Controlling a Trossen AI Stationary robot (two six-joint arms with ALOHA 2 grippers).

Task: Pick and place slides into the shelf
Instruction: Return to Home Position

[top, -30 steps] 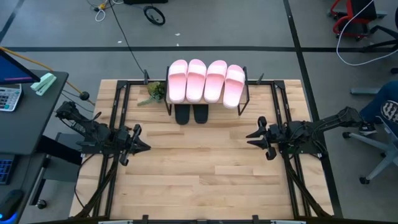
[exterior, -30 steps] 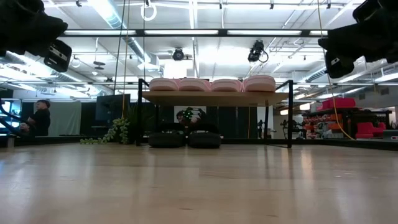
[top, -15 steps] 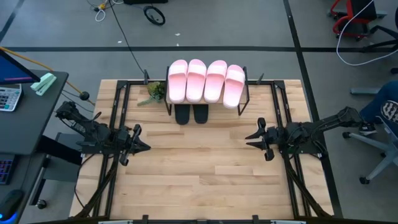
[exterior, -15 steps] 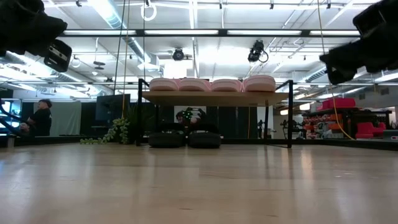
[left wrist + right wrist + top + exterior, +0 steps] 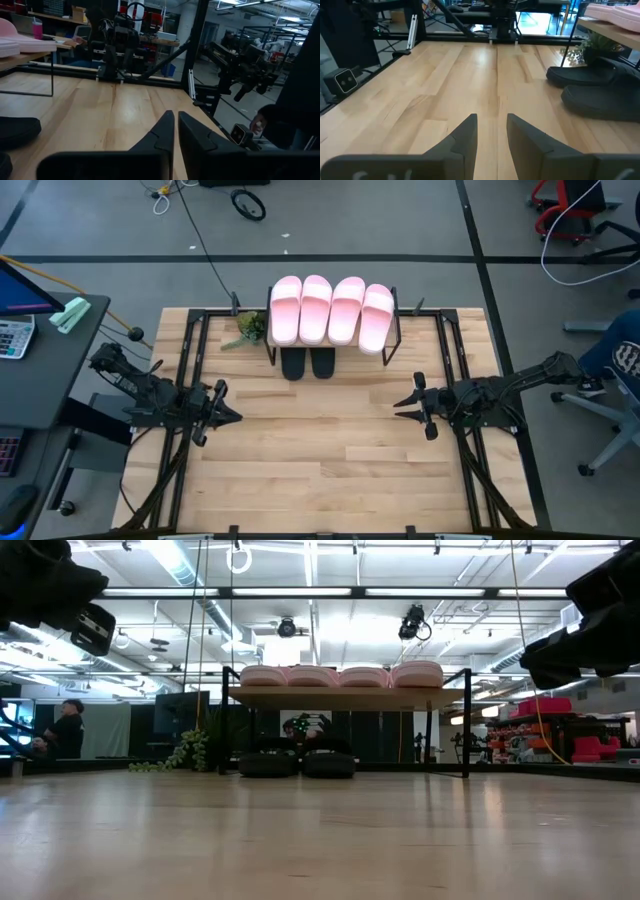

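**Stowage.** All six slides are at the shelf (image 5: 335, 697). The four pink slides (image 5: 331, 311) lie side by side on its top board, touching or nearly so. The one at the right end sits slightly forward of the other three. The two black slides (image 5: 322, 363) rest on the tabletop (image 5: 320, 470) beneath the board, close together under its left half, with their near ends projecting in front of the shelf. The board hides the rest of them from above, so whether those ends are toe or heel probably cannot be settled. A small green plant (image 5: 247, 328) stands just beside the shelf's left end, clear of the slides.

**Arms.** The left tool (image 5: 175, 116) hangs above the tabletop, in front of the shelf and well off to its left. Its fingers are pressed together and carry nothing. The right tool (image 5: 491, 117) hangs in front of the shelf and well off to its right. Its fingers are spread a little and also carry nothing. Both tools point inward, and neither is near the shelf.

**Assessment.** Placement appears complete, and only parking of the arms appears to remain.

**Handling note.** The slides look like moulded foam, so they are likely light, slightly springy and not fragile. The wide strap is the obvious hold, pinched across its arch. The sole's side edge is the alternative. A pink slide nudged at one end would likely slide on the smooth board and push its neighbour, so any correction should lift rather than push.
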